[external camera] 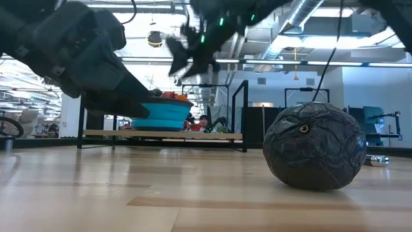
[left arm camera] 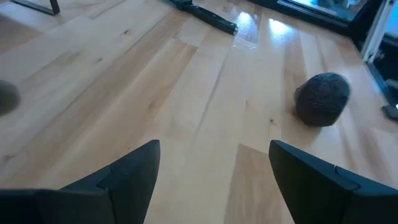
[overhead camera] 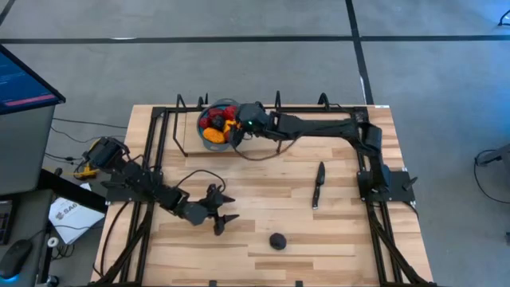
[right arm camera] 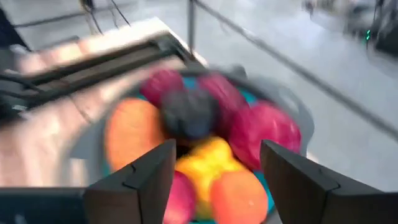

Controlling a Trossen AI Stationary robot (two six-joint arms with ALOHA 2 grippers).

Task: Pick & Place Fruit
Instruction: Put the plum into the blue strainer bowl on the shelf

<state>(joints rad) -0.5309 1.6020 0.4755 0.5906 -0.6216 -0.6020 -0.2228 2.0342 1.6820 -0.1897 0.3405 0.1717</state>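
Hovering over the bowl's piled fruit (right arm camera: 205, 149), right claw (right arm camera: 214, 165) released; left claw (left arm camera: 214, 168) spread.

Wood-slat table (overhead camera: 335, 231) with black frame rails along its edges. Blue bowl (overhead camera: 209, 137) with grey rim at the far edge, left of centre. Slim black knife (overhead camera: 317, 184) lies flat right of centre. Monitor (overhead camera: 24, 80) and cables off the left side.

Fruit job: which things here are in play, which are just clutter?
In play:
- fruit pile in blue bowl
- dark fruit alone on the table
- right hand, open over the bowl
- left hand, open near the front

Clutter:
- black knife
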